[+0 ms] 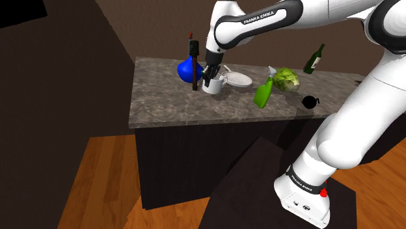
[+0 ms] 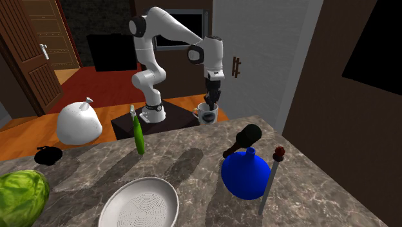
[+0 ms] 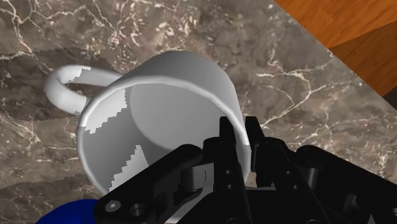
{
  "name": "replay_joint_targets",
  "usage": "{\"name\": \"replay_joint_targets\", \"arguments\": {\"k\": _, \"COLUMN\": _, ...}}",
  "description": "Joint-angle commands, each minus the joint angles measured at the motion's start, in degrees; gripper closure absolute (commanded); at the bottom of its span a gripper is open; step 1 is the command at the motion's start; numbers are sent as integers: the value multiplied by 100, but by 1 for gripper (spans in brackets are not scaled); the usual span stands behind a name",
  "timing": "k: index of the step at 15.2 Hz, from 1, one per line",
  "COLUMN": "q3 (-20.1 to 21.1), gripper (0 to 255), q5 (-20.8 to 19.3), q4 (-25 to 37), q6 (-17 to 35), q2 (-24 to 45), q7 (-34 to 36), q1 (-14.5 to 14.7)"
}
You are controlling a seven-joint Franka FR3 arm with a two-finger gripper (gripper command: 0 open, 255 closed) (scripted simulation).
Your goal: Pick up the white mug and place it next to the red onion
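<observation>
Pinching the white mug [image 3: 181, 83] by its wall, my gripper [image 3: 238, 133] sits narrow on the rim, one black finger inside the cup and one outside, roughly across from the handle. So I judge the grasp made. The base has left the stone. The mug [image 1: 213, 86] hangs toward the end of the marble counter [image 1: 169, 107] at the shoulder view's left, close to the edge that faces my stand, with the blue vase [image 1: 186, 68] just behind it. The carry and the setting-down are left to do. I see nothing red to aim for. The likeliest target, by my guess, is a small black round thing [image 1: 311, 101] near the same edge toward the opposite end, well apart from the mug. It lies past the green spray bottle [image 1: 263, 93] and the green cabbage [image 1: 286, 79]. A white bulb with a stalk [image 2: 77, 122] stands near it in the second exterior view and could equally be meant. As for writing, "FRANKA EMIKA" reads in white on my forearm [image 1: 260, 16]. The mug [image 2: 207, 115] carries a dark print on its side that I cannot read, and the green wine bottle [image 1: 314, 59] shows no legible label.
</observation>
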Motion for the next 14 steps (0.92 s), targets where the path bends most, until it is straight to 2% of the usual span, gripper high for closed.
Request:
{"name": "replay_joint_targets", "arguments": {"k": 1, "q3": 3, "gripper": 255, "q5": 6, "q4": 90, "q6": -148, "q2": -56, "q7": -5, "q1": 3}}
{"name": "replay_joint_targets", "arguments": {"k": 9, "q3": 6, "gripper": 255, "q5": 24, "q4": 493, "q6": -683, "q2": -189, "q7": -38, "q1": 7}}
{"name": "replay_joint_targets", "arguments": {"k": 14, "q3": -332, "gripper": 255, "q5": -3, "q4": -164, "q6": -586, "q2": -782, "q7": -626, "q1": -262}}
